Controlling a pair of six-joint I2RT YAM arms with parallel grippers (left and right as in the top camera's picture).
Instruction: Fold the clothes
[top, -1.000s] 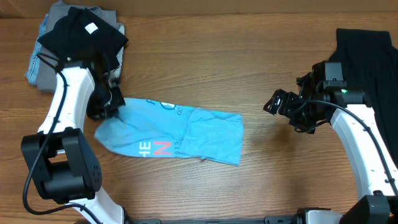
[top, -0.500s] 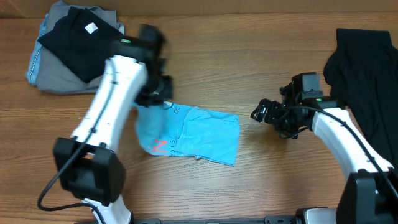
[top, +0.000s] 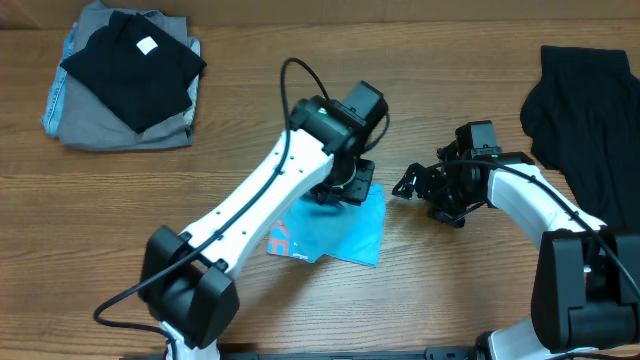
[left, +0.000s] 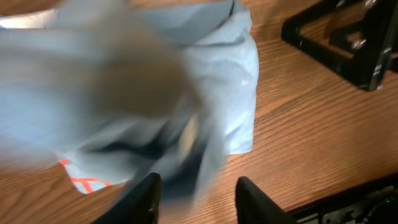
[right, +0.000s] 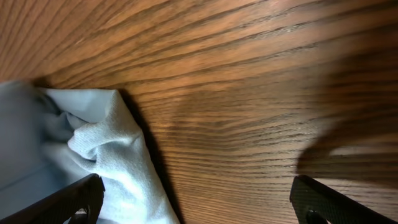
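Item: light blue short-sleeved cotton T-shirt (top: 348, 228), lying on the brown wood-grain table (top: 450, 300) just toward 6 o'clock of its centre, doubled over into a compact, several-layered packet with coral-red letters (top: 280, 238) showing at its 8 o'clock corner. Left gripper (top: 338, 190) hangs over the packet's 12 o'clock edge; in the left wrist view its fingers (left: 147, 198) stand partly spread with blurred blue cloth and some bare wood between them, no pinch visible. Right gripper (top: 412, 185) waits just beside the packet at 3 o'clock, spread wide and empty, the shirt's crumpled edge close to one finger (right: 74, 200). Other stock: folded black garment on folded grey clothes (top: 120, 75) at 10 o'clock; loose black garment (top: 585, 100) at 2 o'clock. Progress, as a judgement: the main folds of the blue shirt look made, though its outline is uneven and the 3 o'clock edge rumpled; left to do seem squaring and flattening it, perhaps one more fold, then stacking, and the loose black garment appears unfolded
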